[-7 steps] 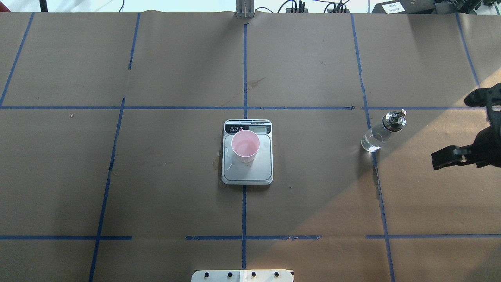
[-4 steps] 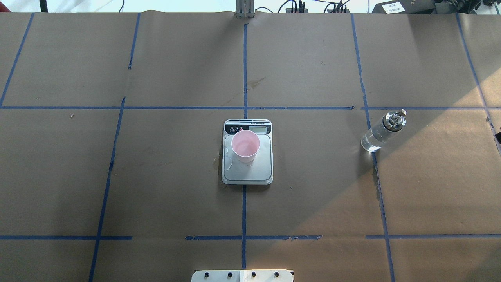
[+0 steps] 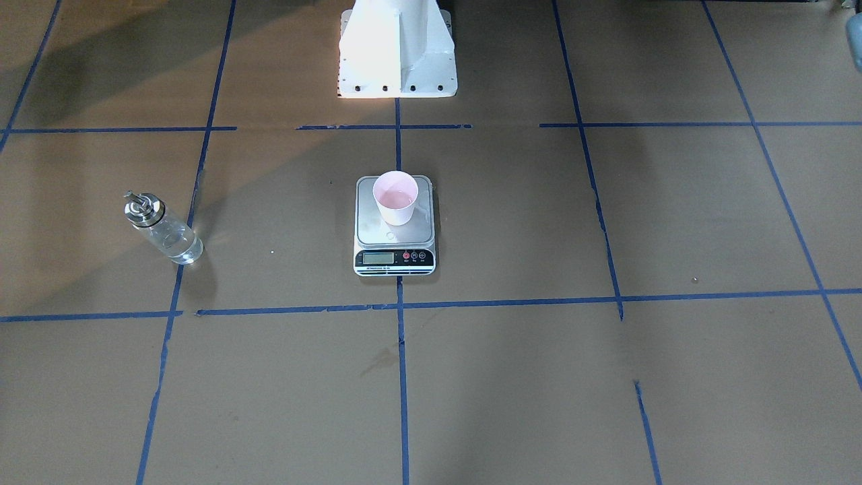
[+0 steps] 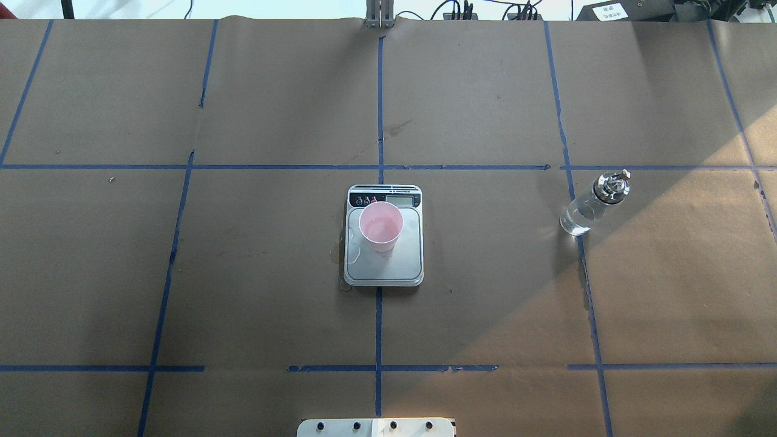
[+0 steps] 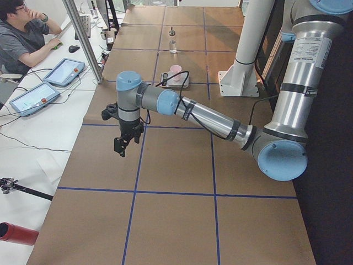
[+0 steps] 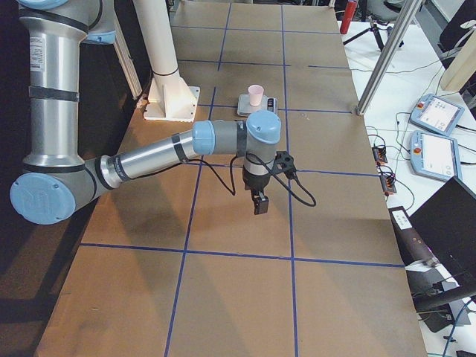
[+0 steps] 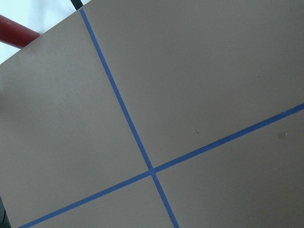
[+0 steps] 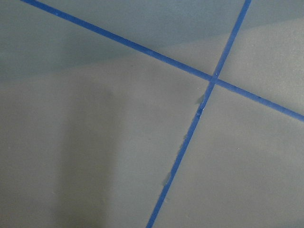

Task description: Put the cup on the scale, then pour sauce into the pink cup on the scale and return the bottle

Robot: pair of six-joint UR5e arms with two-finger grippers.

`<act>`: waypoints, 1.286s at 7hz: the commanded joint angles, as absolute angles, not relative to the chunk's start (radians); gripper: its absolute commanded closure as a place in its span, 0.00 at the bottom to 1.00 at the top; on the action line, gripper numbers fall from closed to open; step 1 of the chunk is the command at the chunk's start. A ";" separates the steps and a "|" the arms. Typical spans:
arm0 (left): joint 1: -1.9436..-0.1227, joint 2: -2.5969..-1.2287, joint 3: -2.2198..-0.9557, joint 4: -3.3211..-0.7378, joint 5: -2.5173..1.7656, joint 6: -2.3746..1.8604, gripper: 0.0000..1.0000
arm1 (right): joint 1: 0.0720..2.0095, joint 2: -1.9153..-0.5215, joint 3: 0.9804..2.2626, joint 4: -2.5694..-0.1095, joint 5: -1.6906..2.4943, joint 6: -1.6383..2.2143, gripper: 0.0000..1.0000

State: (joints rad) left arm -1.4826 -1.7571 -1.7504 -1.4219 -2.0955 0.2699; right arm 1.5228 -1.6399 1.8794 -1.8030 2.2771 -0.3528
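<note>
The pale pink cup [image 4: 380, 226] stands upright on the steel plate of the scale [image 4: 388, 267] at the table's middle, with a little clear liquid in it; the front-facing view shows it too [image 3: 395, 197]. The clear glass bottle [image 4: 592, 203] with its silver cap stands alone on the table to the right, partly full; it also shows in the front-facing view [image 3: 161, 229]. My left gripper [image 5: 122, 148] hangs over bare table far on the left. My right gripper [image 6: 259, 204] hangs over bare table far on the right. Both are open.
The white robot pedestal [image 3: 396, 54] stands at the near table edge. A damp stain [image 4: 335, 255] lies beside the scale's left edge. An operator [image 5: 22, 33] sits at a side desk with tablets [image 5: 60, 72]. Blue tape lines grid the brown paper.
My right gripper, seen at the overhead view's right edge a second ago, has moved out of that view to the right. Cup, scale and bottle have not moved.
</note>
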 commanded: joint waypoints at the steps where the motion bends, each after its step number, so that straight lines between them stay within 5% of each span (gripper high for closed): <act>1: -1.589 -1.728 -1.636 -1.434 -2.171 0.432 0.00 | 1.531 -1.635 1.694 -1.645 2.282 -0.368 0.00; 5: -1.585 -1.686 -1.496 -1.520 -2.206 0.416 0.00 | 1.529 -1.620 1.604 -1.537 2.368 -0.160 0.00; 9: -1.585 -1.628 -1.517 -1.612 -2.259 0.188 0.00 | 1.529 -1.618 1.534 -1.347 2.364 0.010 0.00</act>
